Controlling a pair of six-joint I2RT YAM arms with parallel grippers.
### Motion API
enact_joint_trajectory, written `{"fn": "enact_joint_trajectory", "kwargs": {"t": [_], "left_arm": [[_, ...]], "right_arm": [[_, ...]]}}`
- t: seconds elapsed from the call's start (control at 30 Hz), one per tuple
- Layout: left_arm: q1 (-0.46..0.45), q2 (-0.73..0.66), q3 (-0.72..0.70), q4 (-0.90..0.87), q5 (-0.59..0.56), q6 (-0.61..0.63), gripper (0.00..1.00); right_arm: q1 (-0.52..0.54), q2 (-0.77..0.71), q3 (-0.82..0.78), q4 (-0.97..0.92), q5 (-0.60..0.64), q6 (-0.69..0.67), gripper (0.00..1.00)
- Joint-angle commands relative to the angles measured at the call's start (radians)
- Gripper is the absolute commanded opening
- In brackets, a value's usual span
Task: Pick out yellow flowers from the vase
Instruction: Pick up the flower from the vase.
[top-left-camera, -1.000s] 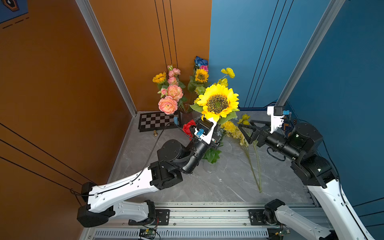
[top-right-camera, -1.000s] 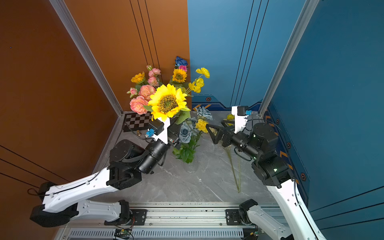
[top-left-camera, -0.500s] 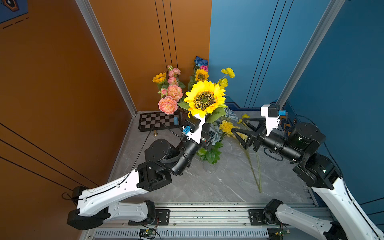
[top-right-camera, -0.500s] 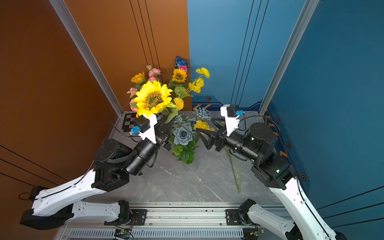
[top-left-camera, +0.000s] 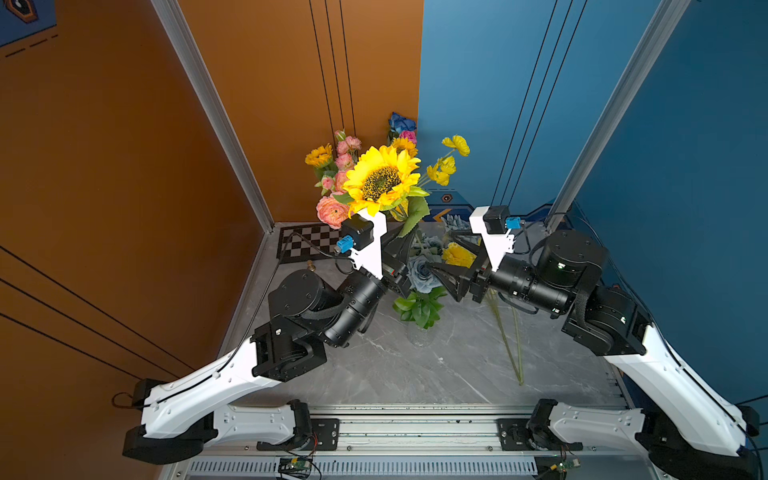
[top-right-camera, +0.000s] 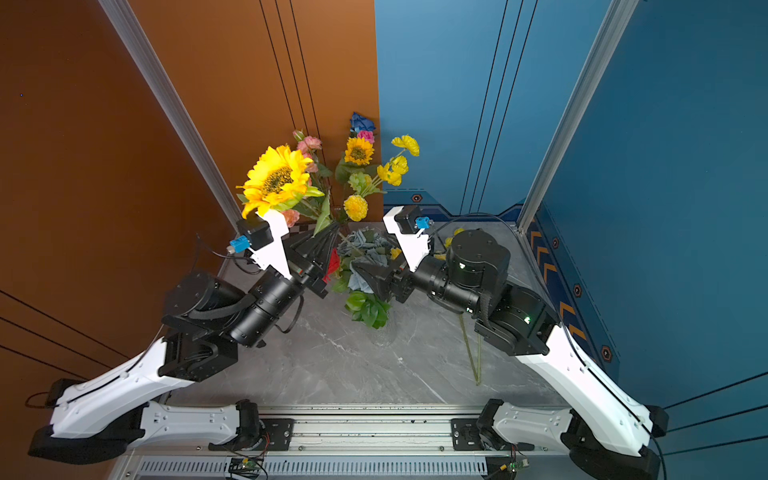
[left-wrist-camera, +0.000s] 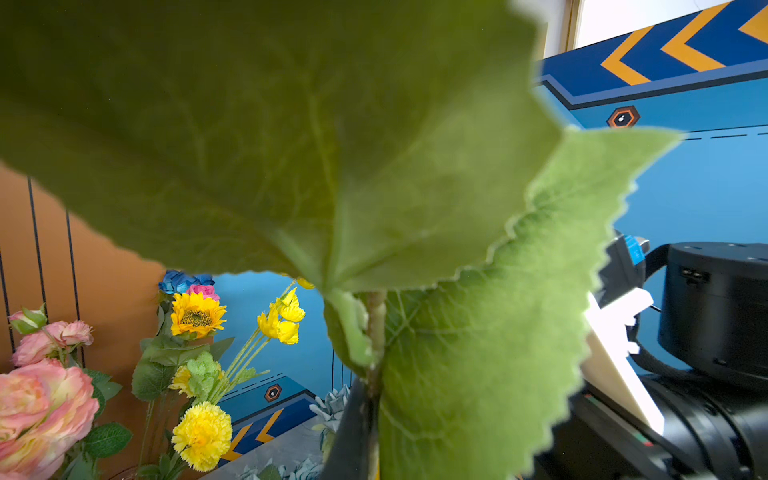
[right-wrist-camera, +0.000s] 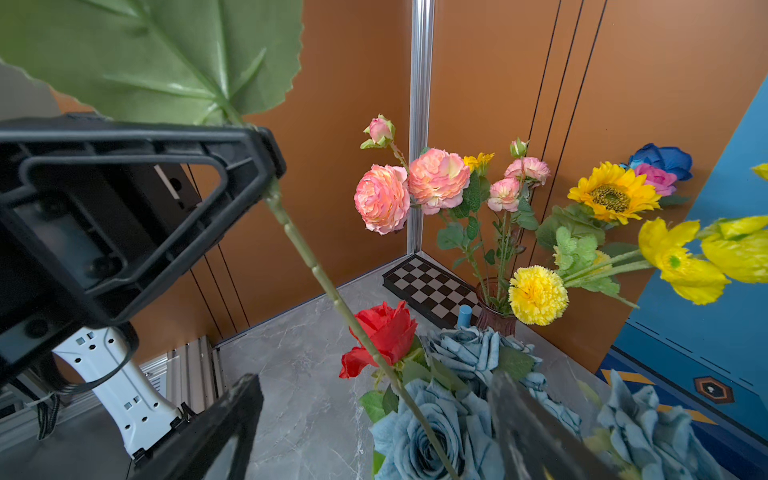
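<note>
The left gripper (top-right-camera: 332, 232) was clenched on the stem (right-wrist-camera: 316, 270) of the large sunflower (top-left-camera: 380, 180), its bloom high over the vase (top-left-camera: 419, 338). The right gripper (right-wrist-camera: 374, 380) stood released, jaws either side of this stem.

Grey-blue roses (right-wrist-camera: 465, 353) stand beside a red rose (right-wrist-camera: 384, 332).
</note>
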Motion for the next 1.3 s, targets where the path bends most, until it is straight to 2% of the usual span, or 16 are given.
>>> {"fn": "enact_joint_trajectory", "kwargs": {"t": [0.0,0.17,0.47,0.67,0.73,1.2,1.23,1.27], "left_arm": [[0.027,-0.025,0.042,-0.039,0.038,-0.08,0.0],[0.073,-0.032,0.068,-0.088,0.072,-0.158,0.0],[0.122,-0.04,0.051,-0.098,0.1,-0.203,0.0],[0.145,-0.042,0.041,-0.099,0.108,-0.218,0.0],[0.154,-0.041,0.039,-0.098,0.114,-0.225,0.0],[0.188,-0.046,0.018,-0.093,0.118,-0.248,0.01],[0.188,-0.048,0.012,-0.088,0.117,-0.249,0.04],[0.187,-0.051,0.007,-0.085,0.119,-0.251,0.15]], "right_arm": [[0.011,0.028,0.058,-0.039,0.058,-0.069,0.86],[0.018,0.078,0.116,-0.042,0.055,-0.086,0.8],[0.03,0.181,0.226,-0.05,0.037,-0.097,0.73],[0.039,0.24,0.277,-0.061,0.046,-0.101,0.63],[0.044,0.252,0.282,-0.059,0.055,-0.101,0.58],[0.071,0.252,0.27,-0.058,0.12,-0.093,0.04],[0.074,0.25,0.269,-0.058,0.124,-0.091,0.0],[0.074,0.248,0.266,-0.057,0.126,-0.091,0.0]]}}
